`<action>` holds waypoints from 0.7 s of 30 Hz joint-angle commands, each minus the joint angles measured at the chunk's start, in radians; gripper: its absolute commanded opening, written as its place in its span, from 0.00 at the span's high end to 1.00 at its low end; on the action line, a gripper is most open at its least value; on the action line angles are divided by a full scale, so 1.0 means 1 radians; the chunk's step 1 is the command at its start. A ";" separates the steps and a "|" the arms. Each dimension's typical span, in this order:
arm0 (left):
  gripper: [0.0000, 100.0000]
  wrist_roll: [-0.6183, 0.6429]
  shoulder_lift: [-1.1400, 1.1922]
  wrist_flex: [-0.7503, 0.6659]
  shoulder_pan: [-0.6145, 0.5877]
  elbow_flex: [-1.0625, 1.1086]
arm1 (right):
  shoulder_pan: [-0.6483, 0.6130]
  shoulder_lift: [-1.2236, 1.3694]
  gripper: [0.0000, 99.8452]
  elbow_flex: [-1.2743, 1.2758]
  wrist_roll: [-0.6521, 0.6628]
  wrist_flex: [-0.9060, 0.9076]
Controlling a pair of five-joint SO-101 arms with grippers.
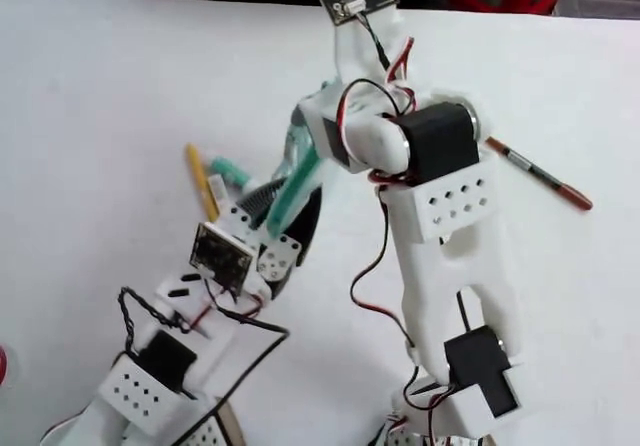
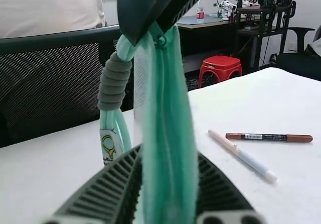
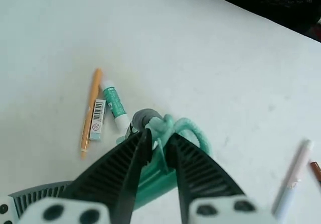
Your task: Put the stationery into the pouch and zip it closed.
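Pouch: a teal pouch is hanging upright over the white table, stretched between my two grippers.
Left gripper: my left gripper is clamping the pouch's lower end, with its jaws pressing the fabric from both sides.
Right gripper: my right gripper is pinching the pouch's upper end, just beside the zip pull. Its jaws are nearly together, with teal fabric caught between them.
Zip: it is running down the pouch's length and looks closed, though I cannot tell for certain.
Carry loop: a teal cord with a grey ribbed grip is dangling beside the pouch.
On my left arm's side of the pouch: an orange pencil, a small white eraser and a glue stick are lying side by side on the table, near the pouch.
On my right arm's side of the pouch: a pale blue pen and a brown marker are lying close together, well apart from the pouch.
Step in hand: I am judging this as opening the pouch, since all five pieces are lying outside it.
Next move: my right gripper needs to draw the pull along the zip towards my left gripper, which has to hold firm.
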 commanded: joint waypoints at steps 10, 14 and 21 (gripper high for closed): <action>0.97 0.011 0.001 -0.144 -0.093 0.026 | 0.010 -0.025 0.86 -0.009 -0.011 -0.010; 0.98 0.011 0.001 -0.155 -0.085 0.034 | 0.007 -0.025 0.86 -0.009 -0.011 -0.010; 0.98 0.000 0.001 -0.155 -0.064 0.035 | 0.004 -0.015 0.93 -0.009 -0.003 -0.018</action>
